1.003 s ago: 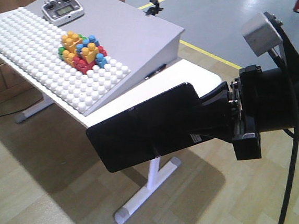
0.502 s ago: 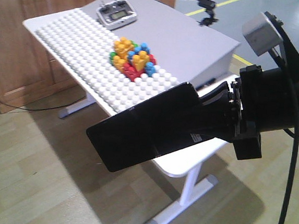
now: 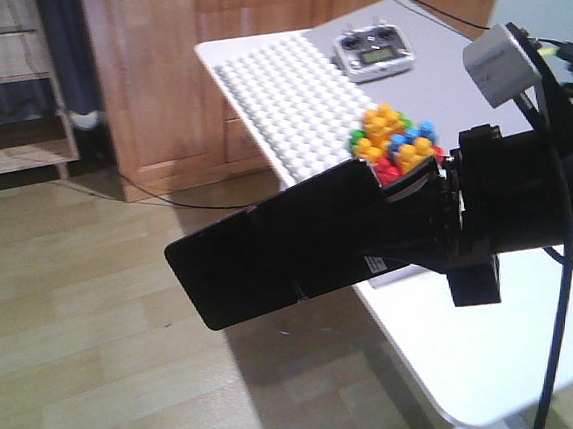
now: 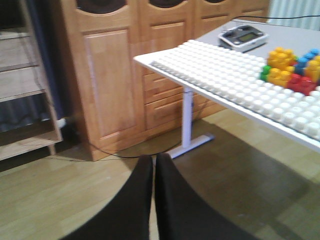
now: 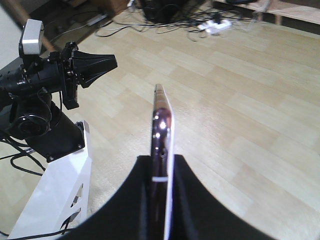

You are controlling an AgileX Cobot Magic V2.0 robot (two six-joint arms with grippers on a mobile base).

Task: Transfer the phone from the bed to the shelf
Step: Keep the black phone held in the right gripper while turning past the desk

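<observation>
Phone point(image 5: 160, 112): a thin black slab, seen edge-on from the right wrist and clamped in the right hand point(image 5: 161, 159). Most of its length sticks out past the fingertips, over bare floor.
Right hand: closed narrow on the phone's two flat faces, at its near end.
Left hand point(image 4: 153, 161): fingers pressed together, with nothing between them.
Handling: probably light, stiff, glossy and slippery. The glass would likely crack if dropped or knocked on a plank.
Hold: the flat faces give the most contact. With this much overhang it may pivot or slip, so a steady squeeze and slow moves seem wise.
Shelf point(image 4: 25, 82): pale planks ahead and left of the left hand, cut off by the frame; probably the target.
Bed: not in view.
Desk point(image 3: 475, 352): white top beyond the right hand, carrying toy blocks point(image 3: 393, 144).
Hard to make out: in the front view, hand and phone merge into one black shape. The phone's face and sticker show, but how deep it sits in the hand is unclear.
</observation>
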